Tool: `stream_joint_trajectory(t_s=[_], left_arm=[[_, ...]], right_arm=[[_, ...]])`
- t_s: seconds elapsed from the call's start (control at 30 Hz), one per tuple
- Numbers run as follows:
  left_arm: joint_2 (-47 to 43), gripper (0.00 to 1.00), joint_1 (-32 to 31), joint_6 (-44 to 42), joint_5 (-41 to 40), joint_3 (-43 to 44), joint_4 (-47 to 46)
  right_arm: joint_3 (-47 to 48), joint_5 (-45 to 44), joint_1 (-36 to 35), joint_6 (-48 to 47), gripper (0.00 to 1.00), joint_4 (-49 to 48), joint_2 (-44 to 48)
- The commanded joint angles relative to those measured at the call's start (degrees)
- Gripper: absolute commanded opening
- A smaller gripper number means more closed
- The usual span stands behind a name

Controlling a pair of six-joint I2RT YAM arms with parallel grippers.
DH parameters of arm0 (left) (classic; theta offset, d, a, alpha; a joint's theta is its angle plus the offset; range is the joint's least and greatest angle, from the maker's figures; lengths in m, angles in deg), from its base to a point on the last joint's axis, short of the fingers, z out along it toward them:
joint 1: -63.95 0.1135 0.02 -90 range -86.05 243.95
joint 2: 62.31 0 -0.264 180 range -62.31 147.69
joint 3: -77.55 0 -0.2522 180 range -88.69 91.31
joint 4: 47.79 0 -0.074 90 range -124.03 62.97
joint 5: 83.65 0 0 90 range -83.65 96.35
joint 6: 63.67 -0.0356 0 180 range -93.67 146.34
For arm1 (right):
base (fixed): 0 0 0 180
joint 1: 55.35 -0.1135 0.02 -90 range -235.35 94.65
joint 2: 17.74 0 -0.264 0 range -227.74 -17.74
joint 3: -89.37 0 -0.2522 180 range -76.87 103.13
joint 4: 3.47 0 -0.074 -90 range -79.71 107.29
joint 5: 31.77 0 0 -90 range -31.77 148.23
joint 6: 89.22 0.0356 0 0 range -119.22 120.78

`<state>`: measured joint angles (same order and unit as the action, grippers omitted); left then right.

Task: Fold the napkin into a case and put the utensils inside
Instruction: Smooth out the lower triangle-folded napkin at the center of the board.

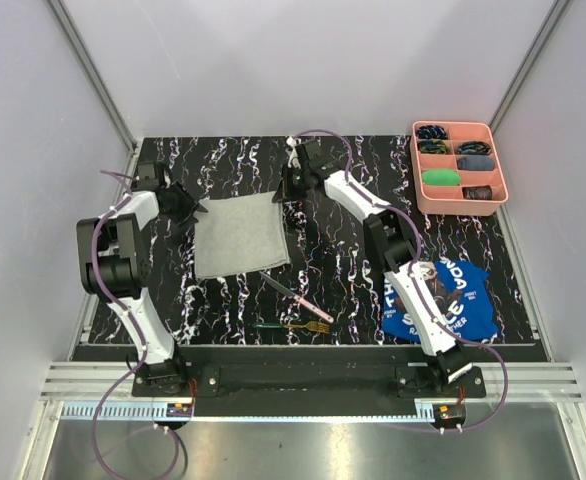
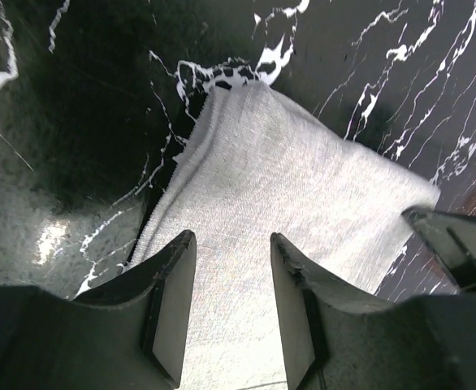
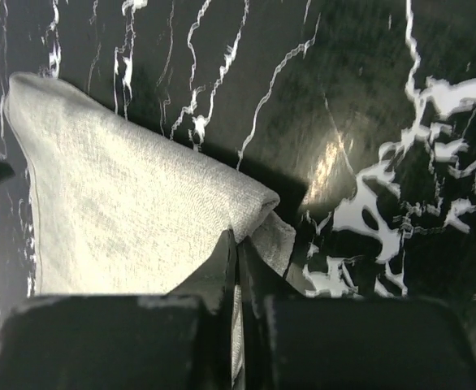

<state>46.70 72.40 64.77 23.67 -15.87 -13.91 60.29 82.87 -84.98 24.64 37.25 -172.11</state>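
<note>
Napkin (image 1: 238,235) corner pinched by right hand (image 3: 236,245); left hand (image 2: 231,242) open.

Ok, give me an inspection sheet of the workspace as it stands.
Surface: black white-veined marbled tabletop, glossy, no damage seen.
Job's things: thin light grey cloth napkin folded over in layers, not yet a case; pink-handled dark-bladed knife and green-handled gold-tined fork lie loose nearer the bases.
Clutter: pink compartment tray far right; blue printed cloth under right arm.
Grippers: left gripper open at napkin's far-left corner; right gripper shut on its far-right corner.
Cables: purple cables run along both arms.
Surroundings: white enclosure walls, nothing else seen.
</note>
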Motion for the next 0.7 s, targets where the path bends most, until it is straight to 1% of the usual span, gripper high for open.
stream_joint_trajectory(t_s=[0.0, 0.03, 0.07, 0.1, 0.17, 0.2, 0.3, 0.33, 0.4, 0.43, 0.5, 0.63, 0.67], left_arm=[[-4.3, 0.44, -0.8, -0.1, 0.4, -0.8, -1.7], [-4.9, 0.45, -0.8, 0.1, 0.7, -1.6, -1.7], [-5.5, 0.45, -0.8, 0.8, 1.0, -2.1, -1.7], [-6.8, 0.45, -0.8, 1.3, 1.5, -2.7, -2.1], [-8.3, 0.45, -0.8, 2.3, 3.2, -4.3, -2.7], [-10.0, 0.45, -0.8, 2.7, 3.7, -5.5, -3.0], [-14.1, 0.47, -0.6, 3.4, 4.5, -7.5, -3.1], [-15.0, 0.47, -0.7, 3.5, 4.6, -7.9, -3.1], [-17.5, 0.47, -0.7, 3.4, 6.0, -8.8, -2.7], [-18.2, 0.47, -0.6, 3.3, 6.2, -9.0, -2.6], [-20.4, 0.48, -0.7, 3.4, 7.4, -10.1, -2.4], [-23.7, 0.48, -0.8, 3.4, 9.6, -12.2, -2.7], [-24.9, 0.48, -0.7, 3.4, 10.0, -12.7, -3.2]], right_arm=[[7.8, -3.0, 0.2, -4.2, 0.0, 2.4, -2.7], [8.6, -3.1, 0.3, -4.7, 0.02, 2.6, -2.7], [9.4, -3.3, 0.2, -5.0, 0.11, 2.7, -2.5], [9.7, -3.4, 0.2, -5.3, 0.24, 3.0, -2.3], [10.1, -3.6, 0.2, -5.5, 0.32, 3.5, -0.5], [10.1, -4.5, 0.2, -5.5, 0.43, 4.2, 0.2], [9.8, -6.5, 0.2, -5.7, 0.52, 7.7, 3.3], [9.0, -7.1, 0.2, -5.4, 0.61, 8.9, 4.8], [7.3, -7.9, 0.1, -4.2, 0.68, 11.4, 6.6], [4.4, -7.5, 0.0, -3.6, 0.75, 11.6, 8.5], [1.2, -5.8, -0.3, -2.0, 0.77, 12.3, 11.3], [-9.9, -4.2, -1.3, 0.4, 0.79, 12.3, 15.3], [-12.1, -3.9, -1.6, 1.4, 0.79, 11.0, 16.2]])
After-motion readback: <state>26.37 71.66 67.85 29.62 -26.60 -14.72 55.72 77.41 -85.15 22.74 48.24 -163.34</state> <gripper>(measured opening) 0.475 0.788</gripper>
